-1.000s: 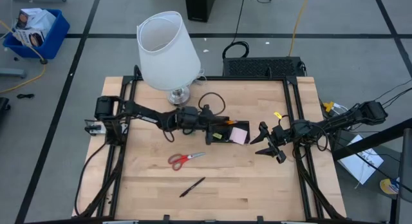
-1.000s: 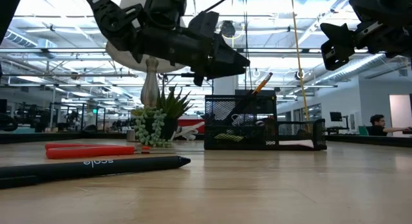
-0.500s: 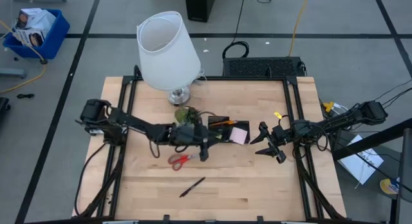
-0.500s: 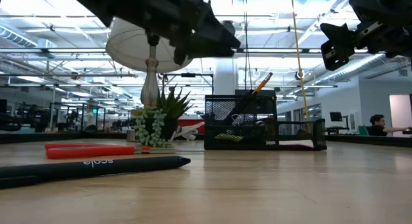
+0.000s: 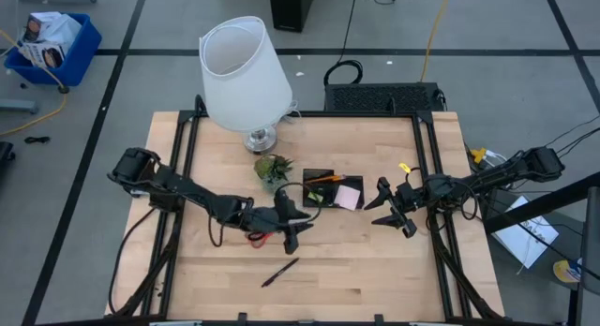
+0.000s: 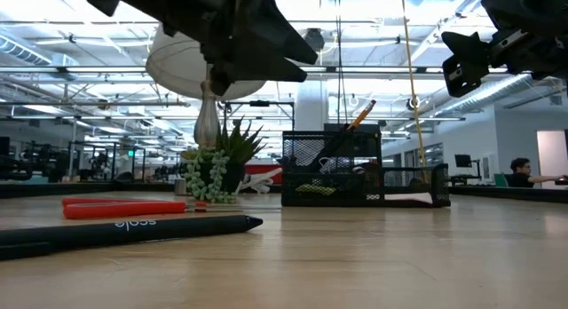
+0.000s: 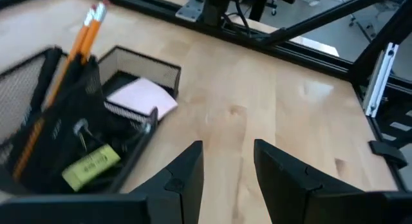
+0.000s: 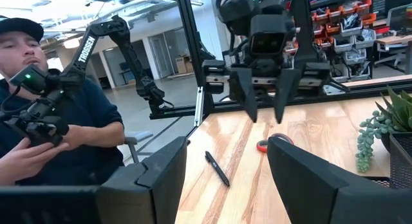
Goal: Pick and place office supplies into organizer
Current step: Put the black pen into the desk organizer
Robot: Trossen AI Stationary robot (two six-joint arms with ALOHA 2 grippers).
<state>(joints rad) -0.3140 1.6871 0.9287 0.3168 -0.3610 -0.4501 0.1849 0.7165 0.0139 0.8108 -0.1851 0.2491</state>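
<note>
My left claw point(image 5: 292, 234) sits low of centre in the high view, just above the scissors point(image 5: 259, 236), whose red handles peek out under my wrist. Its fingers point(image 7: 187, 176) stand partly apart with nothing between them; I judge that gap is kept so they can drop astride the pen, which lies flat and leaves little to catch. From my left wrist I see only bare wood between the fingers, with the organizer point(image 7: 77, 130) at the left of that frame, so I am pointed past it.

The organizer point(image 5: 332, 189) is just right of centre in the high view, next to the plant point(image 5: 272, 167). It already holds orange pencils point(image 7: 90, 28) standing up in the tall part, a pink pad point(image 7: 140, 98) lying in the low tray, and a yellow-green piece point(image 7: 90, 166) beside some clips. Long things stand upright and flat things lie low.

The pen point(image 5: 279, 272) lies alone at lower centre of the high view, well clear of the scissors, so either can be taken without knocking the other. In the low view it runs along the bottom left, with the scissors point(image 6: 124, 207) behind it.

My right claw point(image 5: 392, 210) waits right of the organizer, raised off the table, fingers wide and empty. It stays out of the left arm's path, I think. A person point(image 8: 58, 114) holding a controller shows at the left of the right wrist view.
</note>
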